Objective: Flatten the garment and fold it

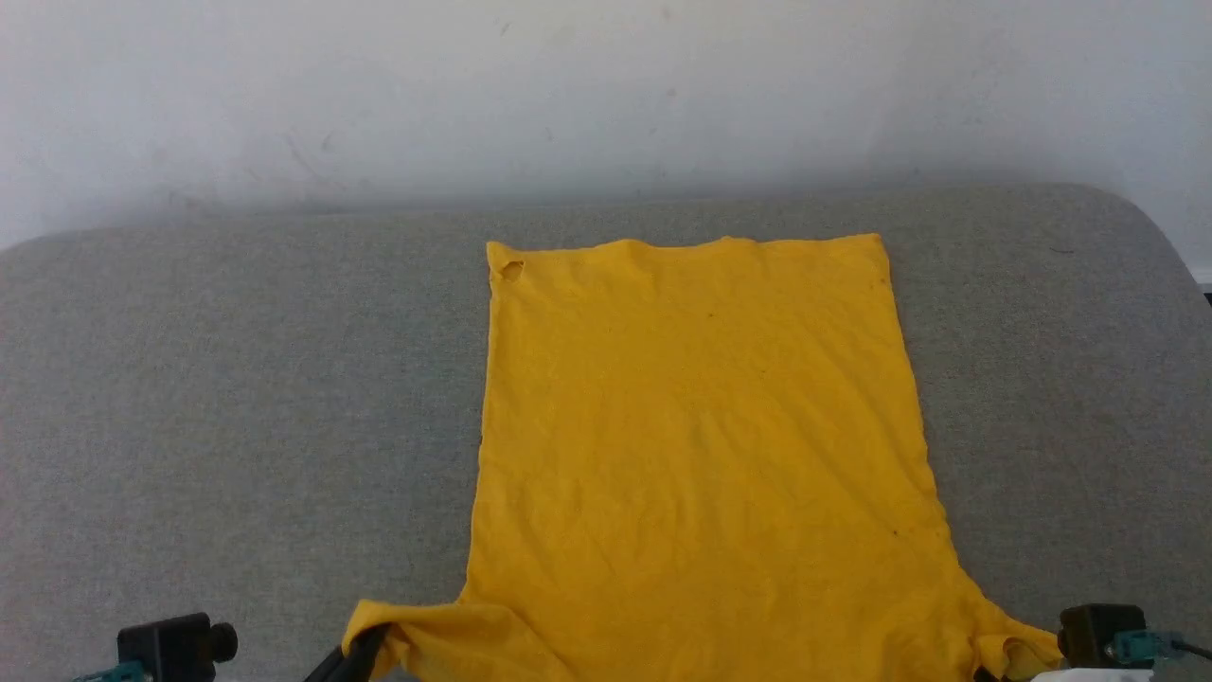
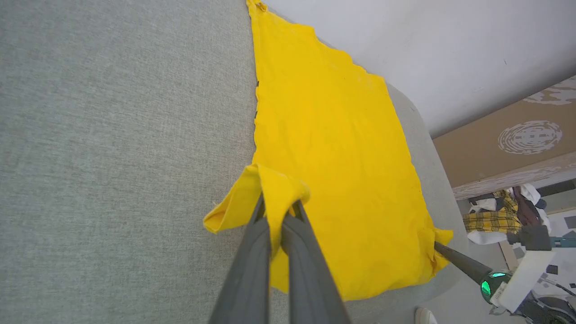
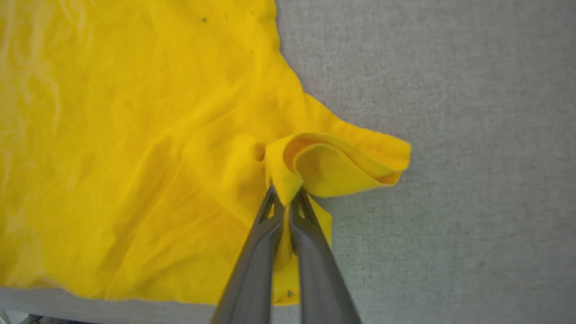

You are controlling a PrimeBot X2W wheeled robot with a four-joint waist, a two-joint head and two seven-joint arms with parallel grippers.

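The garment point(image 1: 701, 436) is a bright yellow T-shirt spread flat on the grey surface, plain side up, its hem at the far end. In the left wrist view my left gripper point(image 2: 279, 211) is shut on the near left sleeve, a fold of the garment point(image 2: 324, 148) draped over its tips. My left gripper point(image 1: 365, 649) shows at the bottom of the head view under that sleeve. My right gripper point(image 3: 284, 200) is shut on the bunched right sleeve of the garment point(image 3: 135, 148). Its dark finger point(image 2: 459, 261) also appears in the left wrist view at the shirt's corner.
The grey fabric surface point(image 1: 237, 398) reaches back to a white wall point(image 1: 606, 85) and curves off at the right. Beyond its edge stand a brown box point(image 2: 508, 148) and a pile of clothes point(image 2: 499, 216) on the floor.
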